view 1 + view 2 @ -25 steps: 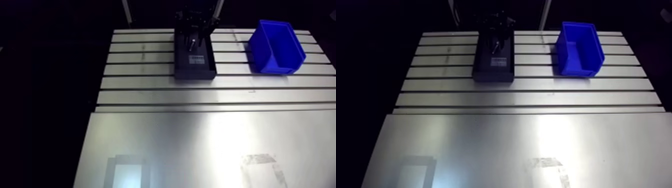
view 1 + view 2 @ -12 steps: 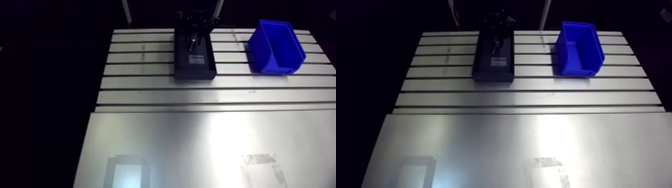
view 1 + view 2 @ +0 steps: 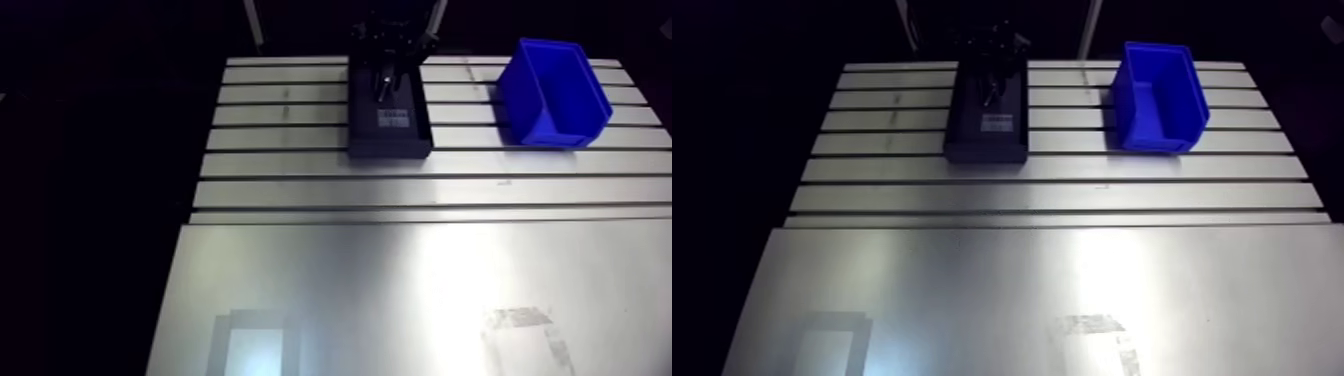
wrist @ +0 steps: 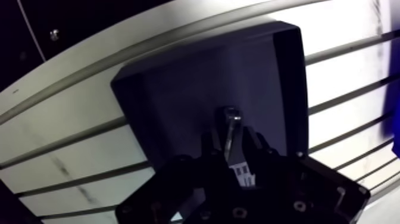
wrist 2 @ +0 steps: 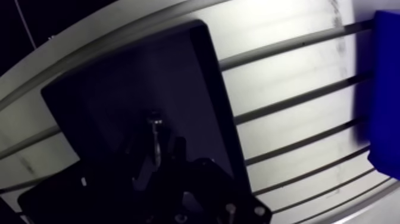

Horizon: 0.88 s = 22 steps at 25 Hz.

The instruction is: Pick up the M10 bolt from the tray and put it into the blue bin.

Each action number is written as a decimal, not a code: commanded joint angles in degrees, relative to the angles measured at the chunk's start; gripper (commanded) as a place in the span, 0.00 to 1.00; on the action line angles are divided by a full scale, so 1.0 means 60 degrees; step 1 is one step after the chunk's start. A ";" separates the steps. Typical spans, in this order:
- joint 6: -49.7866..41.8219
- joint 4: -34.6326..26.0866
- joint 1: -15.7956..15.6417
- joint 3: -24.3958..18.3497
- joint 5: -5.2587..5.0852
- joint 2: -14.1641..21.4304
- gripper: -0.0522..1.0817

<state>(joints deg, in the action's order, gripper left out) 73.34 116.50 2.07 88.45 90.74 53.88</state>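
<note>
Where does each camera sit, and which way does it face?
Arm view: rides on the upper link and looks down across the table at the tray and bin; the gripper shows small near the top edge.
Wrist view: sits on the wrist and looks down past the gripper into the tray; its fingers show, open around the bolt.
Shared: tray, bolt, gripper, table slots, and the bin.

arm view: high, far, facing down the table (image 3: 400,270) | wrist view: close above tray (image 4: 178,101) | shared: tray
</note>
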 commanded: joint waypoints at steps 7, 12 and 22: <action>0.0000 0.0000 0.0007 0.0002 0.0001 -0.0039 0.66; 0.0000 0.0000 0.0007 0.0002 0.0001 -0.0039 0.68; 0.0000 0.0000 0.0007 0.0002 0.0001 -0.0039 0.71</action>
<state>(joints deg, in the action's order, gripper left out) 73.34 116.51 2.11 88.46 90.75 53.65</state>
